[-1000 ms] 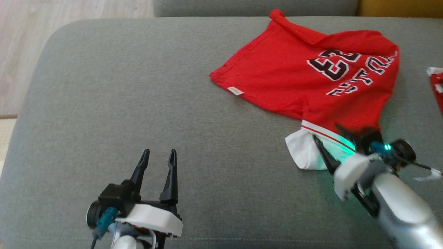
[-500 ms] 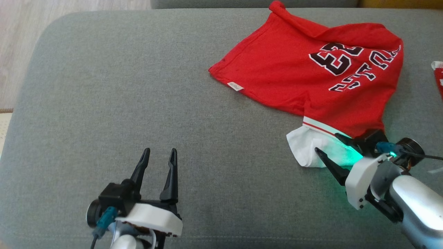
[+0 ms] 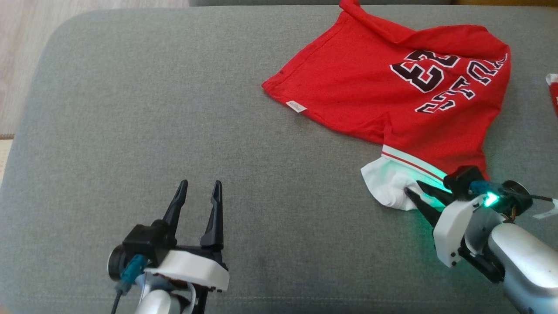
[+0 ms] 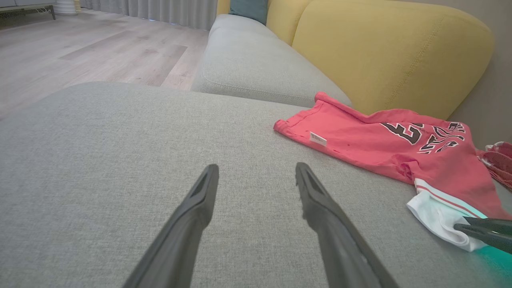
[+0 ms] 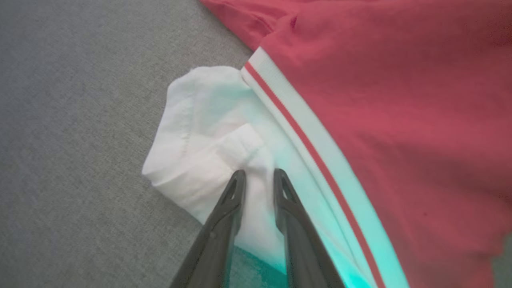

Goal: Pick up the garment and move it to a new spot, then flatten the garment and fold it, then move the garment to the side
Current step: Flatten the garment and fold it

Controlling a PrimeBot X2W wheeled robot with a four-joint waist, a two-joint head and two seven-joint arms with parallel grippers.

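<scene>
Right gripper (image 3: 414, 187) has gone from straddling the white sleeve (image 3: 383, 183) to pinching it; the garment (image 3: 370, 87) lies rumpled at the cushion (image 3: 174, 109) far right corner, so the lift looks ready to start. Left gripper (image 3: 200, 183) is spread and idle near the front edge. A red cloth (image 3: 553, 89) at the right edge may crowd the move.

Soft, even daylight leaves only faint shadows on the grey cushion (image 3: 174, 109). A green lamp behind the right gripper (image 3: 414, 187) throws a teal glow over the white edge of the garment (image 3: 383, 87). Both wrist views bend at the edges. Red cloth near the right wrist's lens looks soft and washed pink.
</scene>
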